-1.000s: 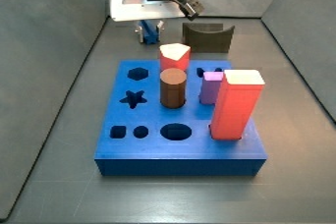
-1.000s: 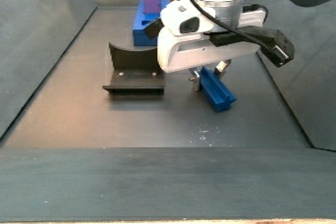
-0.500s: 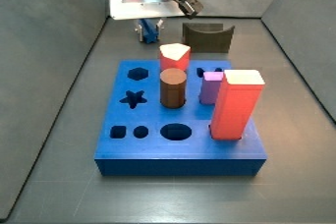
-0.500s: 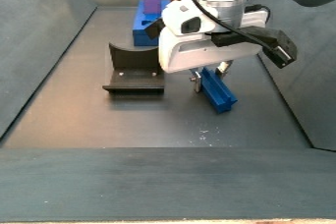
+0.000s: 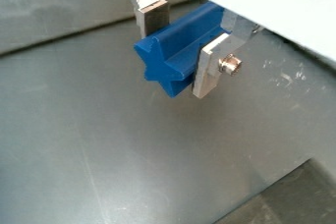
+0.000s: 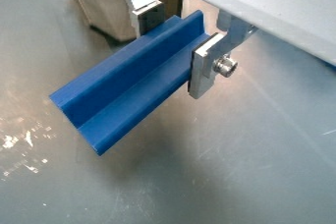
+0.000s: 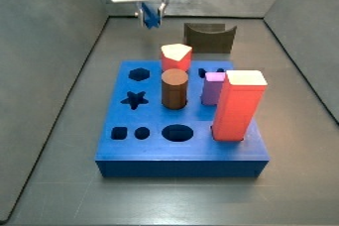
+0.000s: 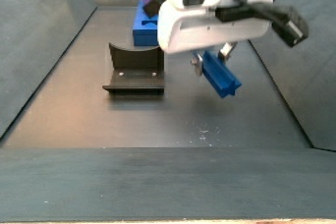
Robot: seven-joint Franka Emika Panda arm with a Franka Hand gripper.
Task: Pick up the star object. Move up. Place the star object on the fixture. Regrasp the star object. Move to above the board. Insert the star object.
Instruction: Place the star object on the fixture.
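The star object is a long blue bar with a star-shaped end. It shows in both wrist views [image 5: 172,53] [image 6: 126,88] and in both side views [image 7: 150,14] [image 8: 218,75]. My gripper [image 5: 184,33] [image 6: 179,33] is shut on it, the silver fingers [image 5: 210,64] pressing its two sides. In both side views the gripper [image 7: 150,2] [image 8: 213,56] holds the star object lifted off the floor, beyond the blue board [image 7: 179,131] in one and in front of it in the other. The fixture [image 8: 132,69] [image 7: 209,38] stands on the floor beside it.
The board holds a red block [image 7: 237,105], a brown cylinder [image 7: 175,88], a purple block [image 7: 211,85] and a red-and-white piece [image 7: 176,57]. A star-shaped hole [image 7: 134,98] and other holes lie in its top. Grey bin walls enclose the floor.
The gripper has risen with the star object, lifting it off the floor. The board and fixture have not moved.
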